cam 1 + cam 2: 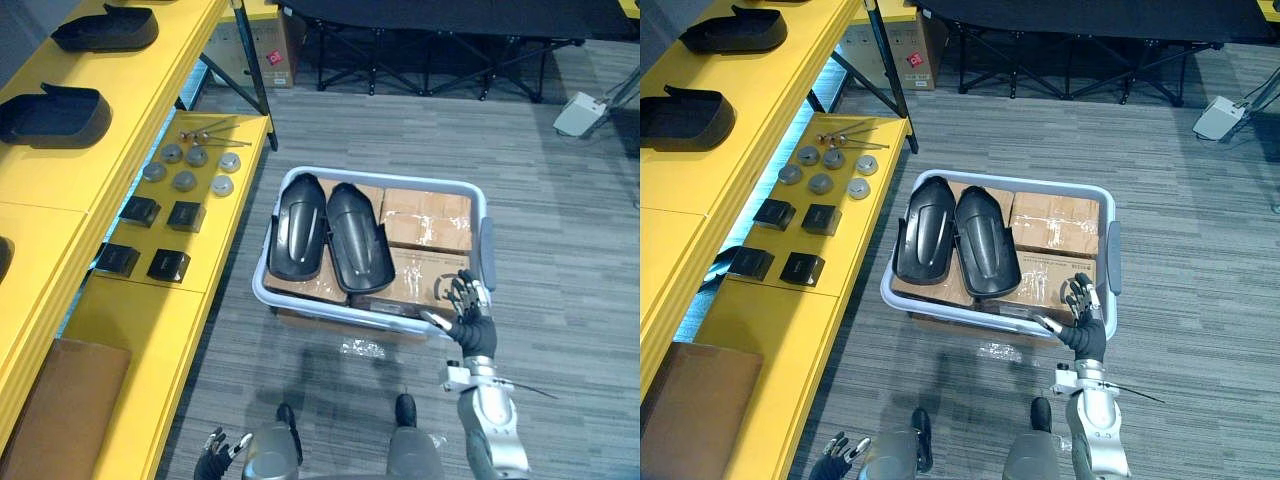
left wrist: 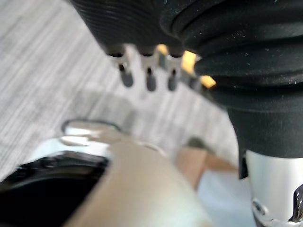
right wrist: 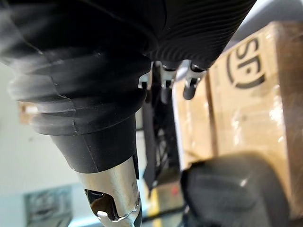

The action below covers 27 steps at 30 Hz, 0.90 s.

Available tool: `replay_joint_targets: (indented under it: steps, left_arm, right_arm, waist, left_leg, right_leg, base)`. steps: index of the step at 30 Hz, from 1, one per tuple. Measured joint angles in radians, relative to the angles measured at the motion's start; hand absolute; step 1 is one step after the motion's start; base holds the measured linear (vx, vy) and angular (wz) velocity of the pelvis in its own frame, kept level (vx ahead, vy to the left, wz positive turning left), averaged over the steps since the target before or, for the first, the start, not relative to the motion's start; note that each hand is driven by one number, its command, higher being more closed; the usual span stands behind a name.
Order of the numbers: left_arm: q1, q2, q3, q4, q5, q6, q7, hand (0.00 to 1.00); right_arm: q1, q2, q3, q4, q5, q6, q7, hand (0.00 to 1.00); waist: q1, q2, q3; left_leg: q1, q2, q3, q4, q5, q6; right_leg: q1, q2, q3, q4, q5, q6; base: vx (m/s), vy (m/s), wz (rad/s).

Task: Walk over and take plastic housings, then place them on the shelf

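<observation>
Housings [image 1: 356,245] side by side in bin [image 1: 380,178], left of relaxed right hand [image 1: 470,318].

- The floor is covered by a grey carpet [image 1: 430,150] with fine streaks running across it.
- A yellow shelf [image 1: 140,90] in stepped tiers is set along the left side, and a black slanted leg [image 1: 252,70] is seen at its far end.
- A bluish glow [image 1: 735,230] is seen in the gap between two tiers.
- A dark-topped piece of furniture [image 1: 450,12] on black crossed legs is placed at the far end.
- A cardboard box [image 1: 268,50] is stood on the floor beside it.
- A pale grey device [image 1: 580,112] is left at the far right.
</observation>
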Motion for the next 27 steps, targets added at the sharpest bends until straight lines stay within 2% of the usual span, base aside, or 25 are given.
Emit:
replay_joint_targets:
  steps: [3, 5, 9, 11, 12, 14, 15, 18, 24, 27]
  left_arm:
    - [-0.054, 0.025, -0.017, -0.053, -0.018, -0.001, 0.007, 0.0]
    - [-0.089, 0.035, -0.038, -0.071, -0.037, -0.001, 0.007, 0.0]
    - [-0.134, 0.037, -0.075, -0.075, -0.046, -0.004, 0.006, 0.0]
    - [-0.142, 0.035, -0.088, -0.07, -0.046, -0.004, 0.007, 0.0]
    - [-0.145, 0.036, -0.098, -0.069, -0.046, -0.011, 0.007, 0.0]
    - [-0.154, 0.032, -0.106, -0.064, -0.055, -0.016, 0.007, 0.0]
    - [-0.16, 0.028, -0.11, -0.06, -0.08, -0.019, 0.006, 0.0]
    - [-0.161, 0.024, -0.111, -0.038, -0.086, -0.023, 0.004, 0.0]
    - [-0.164, 0.012, -0.143, 0.028, -0.134, -0.023, -0.002, 0.0]
    - [-0.187, 0.002, -0.162, 0.051, -0.167, -0.025, -0.004, 0.0]
  right_arm:
    - [-0.227, -0.029, -0.069, 0.17, 0.001, 0.036, -0.072, 0.0]
    - [-0.362, -0.078, -0.093, 0.257, 0.001, 0.071, -0.112, 0.0]
    - [-0.643, -0.214, -0.096, 0.449, 0.001, 0.123, -0.142, 0.0]
    - [-0.74, -0.255, -0.091, 0.506, 0.0, 0.141, -0.143, 0.0]
    - [-0.791, -0.277, -0.081, 0.544, 0.0, 0.152, -0.146, 0.0]
    - [-0.849, -0.313, -0.056, 0.584, 0.0, 0.16, -0.159, 0.0]
    - [-0.872, -0.327, -0.05, 0.595, 0.0, 0.179, -0.16, 0.0]
    - [-0.909, -0.34, -0.045, 0.631, -0.002, 0.211, -0.16, 0.0]
    - [-0.978, -0.401, -0.001, 0.727, -0.021, 0.339, -0.157, 0.0]
    - [-1.019, -0.438, 0.023, 0.822, -0.04, 0.409, -0.127, 0.0]
  waist:
    - [0.011, -0.01, 0.058]
    - [0.036, -0.013, 0.091]
    - [0.087, 0.009, 0.117]
    - [0.099, 0.026, 0.126]
    - [0.116, 0.031, 0.129]
    - [0.125, 0.049, 0.144]
    - [0.138, 0.056, 0.156]
    - [0.144, 0.068, 0.168]
    - [0.171, 0.106, 0.2]
    - [0.194, 0.133, 0.209]
  left_leg:
    - [-0.053, -0.003, -0.036, 0.009, 0.01, 0.002]
    - [-0.074, -0.007, -0.06, 0.008, 0.014, 0.004]
    - [-0.136, -0.008, -0.117, 0.007, 0.049, -0.002]
    - [-0.157, -0.007, -0.139, 0.009, 0.059, -0.002]
    - [-0.166, -0.007, -0.146, 0.009, 0.06, -0.003]
    - [-0.183, -0.008, -0.158, 0.028, 0.061, -0.004]
    - [-0.19, -0.009, -0.164, 0.041, 0.061, -0.004]
    - [-0.211, -0.015, -0.188, 0.052, 0.06, -0.003]
    - [-0.242, -0.022, -0.208, 0.097, 0.043, 0.003]
    - [-0.26, -0.029, -0.213, 0.11, 0.042, 0.009]
  right_leg:
    - [-0.022, 0.004, -0.024, -0.021, 0.029, -0.019]
    - [-0.026, 0.005, -0.047, -0.036, 0.042, -0.031]
    - [-0.058, 0.015, -0.096, -0.038, 0.058, -0.034]
    - [-0.062, 0.018, -0.115, -0.037, 0.064, -0.031]
    - [-0.071, 0.019, -0.114, -0.034, 0.066, -0.03]
    - [-0.072, 0.019, -0.134, -0.027, 0.067, -0.029]
    - [-0.076, 0.019, -0.139, -0.02, 0.067, -0.029]
    - [-0.09, 0.016, -0.165, -0.003, 0.067, -0.029]
    - [-0.108, 0.007, -0.196, 0.038, 0.056, -0.033]
    - [-0.139, -0.006, -0.203, 0.083, 0.034, -0.034]
  base:
    - [-0.16, -0.001, 0.16]
    - [-0.17, -0.006, 0.3]
    - [-0.07, -0.021, 0.31]
    - [0.02, -0.023, 0.23]
    - [0.04, -0.015, 0.16]
    - [0.03, 0.006, 0.1]
    - [0.02, 0.019, 0.08]
    - [0.01, 0.016, 0.13]
    - [-0.04, 0.019, 0.06]
    - [-0.1, 0.013, 0.06]
